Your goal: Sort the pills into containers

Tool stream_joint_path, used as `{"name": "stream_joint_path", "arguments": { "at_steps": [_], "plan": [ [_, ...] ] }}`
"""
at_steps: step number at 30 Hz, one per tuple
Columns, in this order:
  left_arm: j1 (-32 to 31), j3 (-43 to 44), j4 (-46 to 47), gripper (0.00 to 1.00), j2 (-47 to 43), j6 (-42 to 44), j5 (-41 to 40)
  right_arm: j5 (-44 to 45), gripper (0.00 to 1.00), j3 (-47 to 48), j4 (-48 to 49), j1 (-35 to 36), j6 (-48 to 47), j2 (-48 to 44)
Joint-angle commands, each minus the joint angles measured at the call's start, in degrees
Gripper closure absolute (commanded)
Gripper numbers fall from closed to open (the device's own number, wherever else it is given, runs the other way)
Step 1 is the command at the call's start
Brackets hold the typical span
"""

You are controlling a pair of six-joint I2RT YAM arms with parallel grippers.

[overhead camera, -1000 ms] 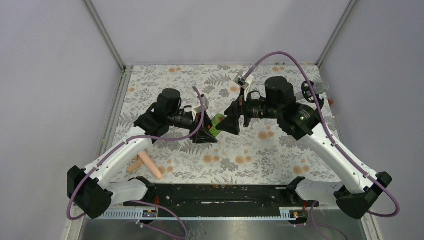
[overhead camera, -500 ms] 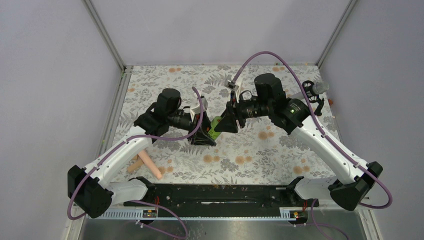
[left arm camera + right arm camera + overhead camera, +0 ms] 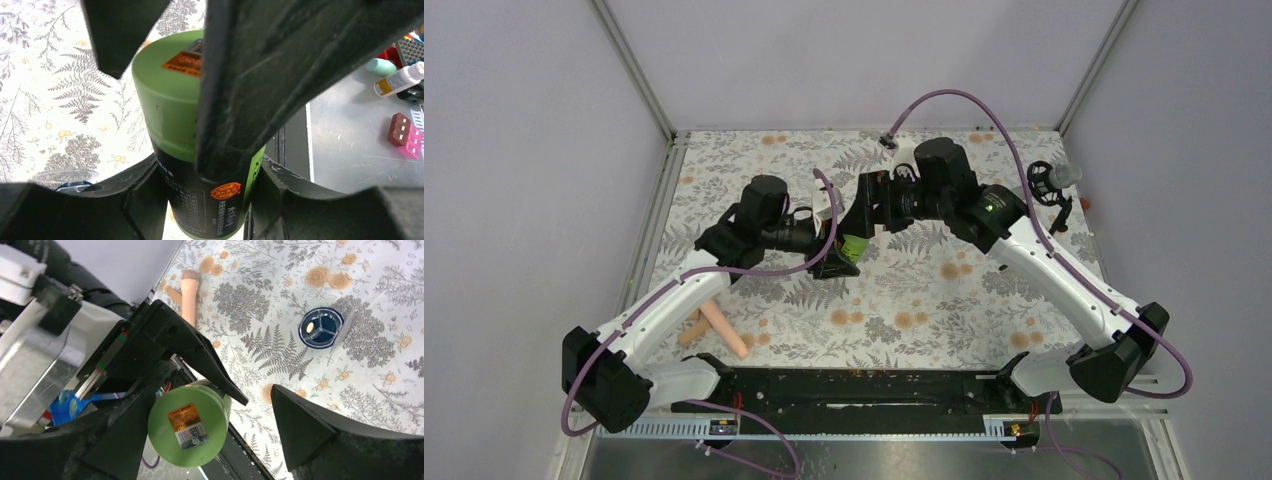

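Above floral-print table (image 3: 984,300), smooth green cylindrical bottle (image 3: 170,100) in left end effector (image 3: 839,260)

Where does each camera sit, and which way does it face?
Top external: above and behind the bases, looking down on the table; both arms show.
Left wrist: on the left arm, looking along the left tool clamped on the green bottle.
Right wrist: on the right arm, looking down at the bottle's cap between the open right tool.
Shared: all three show the bottle.
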Motion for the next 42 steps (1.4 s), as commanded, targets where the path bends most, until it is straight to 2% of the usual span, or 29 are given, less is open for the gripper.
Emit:
{"name": "stream_joint_path", "arguments": {
  "at_steps": [1, 6, 12, 22, 24, 26, 28, 32, 33, 35, 37, 39, 41, 42],
  "plan": [
    [-0.6, 1.4, 2.6, 1.0, -3.1, 3.0, 4.2, -9.1, 0.06, 0.3, 3.1, -2.9, -11.5, -5.4],
    [-0.6, 2.1, 0.5, 1.0, -3.1, 3.7, 9.7, -22.1, 0.03, -2.2, 2.2, -3.5, -21.4, -8.9],
    [-0.6, 3.1, -2.7, 1.0, -3.2, 5.5, 13.6, -31.2, 0.12, 1.3, -0.3, -3.6, -23.1, -5.3],
    [-0.6, 3.6, -2.8, 1.0, -2.6, 5.6, 14.4, -32.6, 0.12, 2.2, 0.6, -3.0, -21.0, -1.5],
    [-0.6, 3.8, -2.8, 1.0, -2.4, 5.6, 14.3, -32.1, 0.16, 1.9, 1.0, -3.0, -20.4, -1.4],
    [-0.6, 3.8, -2.9, 1.0, -2.4, 5.6, 13.9, -31.4, 0.24, 2.0, 0.8, -2.9, -19.9, -1.1],
    [-0.6, 4.0, -2.9, 1.0, -2.5, 5.4, 11.5, -28.7, 0.35, 1.8, 0.5, -2.4, -19.1, -0.8],
    [-0.6, 4.8, -4.0, 1.0, -3.3, 6.7, 1.4, -19.0, 0.45, 1.7, -2.9, 0.1, -19.5, 1.1],
    [-0.6, 5.0, -4.1, 1.0, -3.5, 7.0, -0.1, -17.0, 0.51, 1.4, -2.6, 0.2, -18.5, 1.5],
    [-0.5, 5.2, -4.1, 1.0, -3.9, 7.4, -2.6, -12.0, 0.71, 0.6, -0.9, 0.2, -14.4, 2.0],
    [-0.6, 4.8, -3.1, 1.0, -4.2, 6.7, -6.4, -6.9, 0.82, -0.1, 1.5, 0.4, -10.3, 1.5],
    [-0.5, 3.8, -1.7, 1.0, -4.9, 6.1, -10.1, 1.1, 0.91, 0.0, 2.1, 0.8, -5.8, 1.4],
    [-0.5, 2.4, 0.4, 1.0, -5.8, 5.4, -13.6, 13.1, 1.0, 2.1, -2.1, 1.4, 0.6, 2.1],
    [-0.5, 1.8, 1.2, 1.0, -6.2, 5.2, -14.6, 19.6, 1.0, 2.9, -4.3, 1.6, 3.4, 2.5]
  ]
}}
